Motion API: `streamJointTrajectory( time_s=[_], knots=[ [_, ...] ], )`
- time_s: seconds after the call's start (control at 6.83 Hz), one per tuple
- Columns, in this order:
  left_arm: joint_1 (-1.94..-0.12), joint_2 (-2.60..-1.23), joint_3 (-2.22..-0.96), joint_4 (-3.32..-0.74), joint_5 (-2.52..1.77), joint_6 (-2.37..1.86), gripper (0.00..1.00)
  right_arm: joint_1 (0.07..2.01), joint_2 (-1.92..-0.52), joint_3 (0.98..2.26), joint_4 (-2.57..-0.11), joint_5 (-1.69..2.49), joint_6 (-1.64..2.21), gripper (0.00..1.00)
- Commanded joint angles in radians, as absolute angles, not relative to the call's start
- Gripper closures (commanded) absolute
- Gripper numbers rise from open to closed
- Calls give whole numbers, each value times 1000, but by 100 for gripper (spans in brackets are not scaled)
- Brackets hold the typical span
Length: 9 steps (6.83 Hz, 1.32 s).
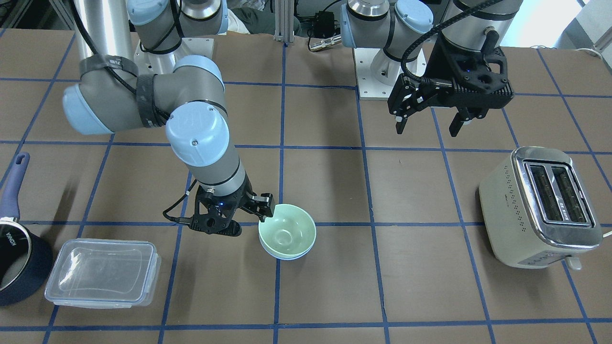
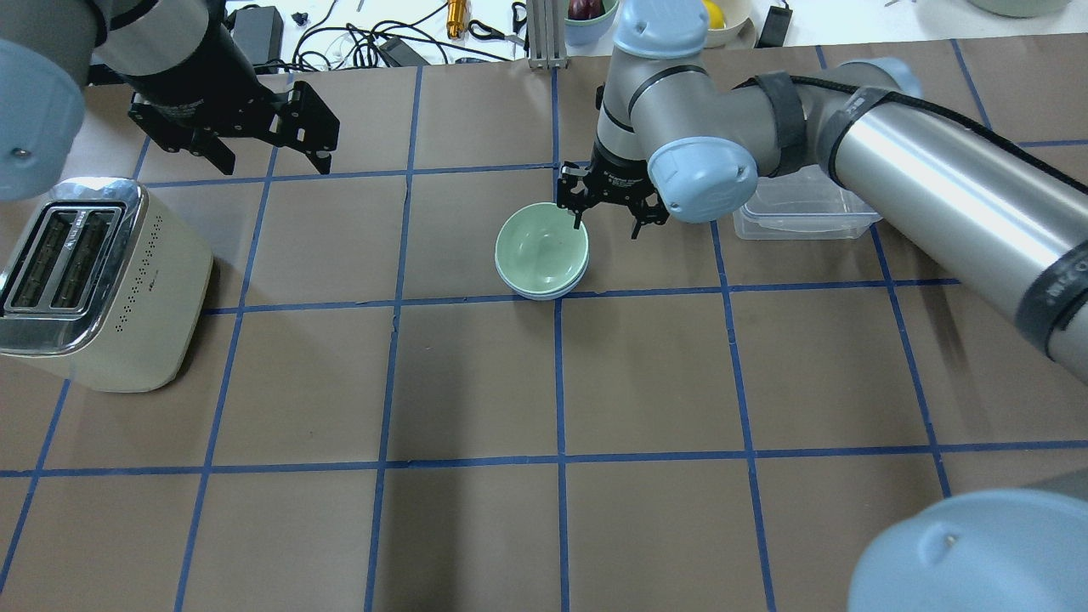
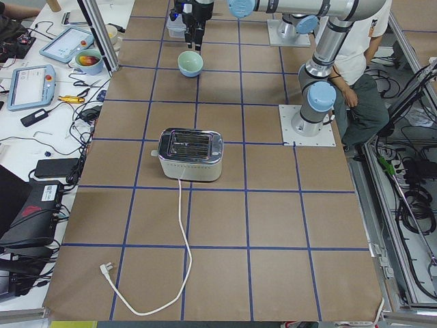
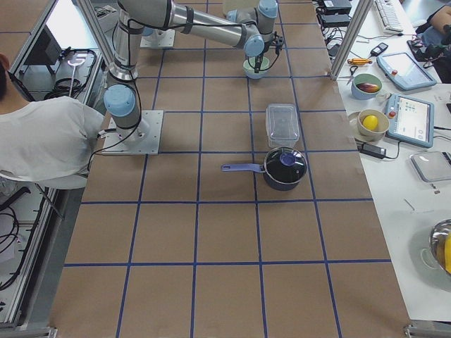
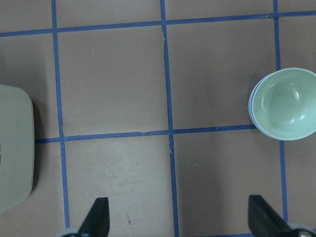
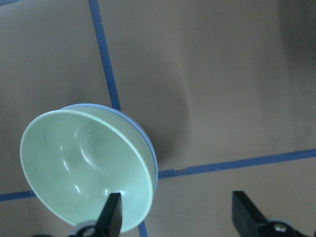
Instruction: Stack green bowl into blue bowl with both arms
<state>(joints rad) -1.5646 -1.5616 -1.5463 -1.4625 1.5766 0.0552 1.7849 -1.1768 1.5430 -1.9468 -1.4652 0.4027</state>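
The green bowl sits nested inside the blue bowl, of which only a thin rim shows beneath it. The pair also shows in the overhead view and the right wrist view. My right gripper is open and low at the bowls' edge. One finger hangs over the green bowl's rim and the other stands outside it, holding nothing. My left gripper is open and empty, raised well above the table near the toaster. Its wrist view shows the stacked bowls far to the side.
A cream toaster stands on the robot's left side. A clear lidded container and a dark navy saucepan sit on the right arm's side. Blue tape lines grid the brown table.
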Motion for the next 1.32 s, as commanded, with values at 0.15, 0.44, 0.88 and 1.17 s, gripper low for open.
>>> streamJointTrajectory(
  time_s=[0.15, 0.44, 0.88, 1.17],
  knots=[
    [-1565, -1562, -1546, -1462, 1577, 55, 0, 1729, -1298, 1360, -1647, -1545, 347, 0],
    [-1565, -1562, -1546, -1462, 1575, 55, 0, 1729, -1334, 1276, -1543, -1548, 263, 0],
    [-1565, -1562, -1546, -1462, 1575, 54, 0, 1720, -1501, 1496, -1587, -1563, 225, 0],
    [-1565, -1562, -1546, -1462, 1575, 52, 0, 1720, -1595, 1604, -1623, -1569, 224, 0]
  ],
)
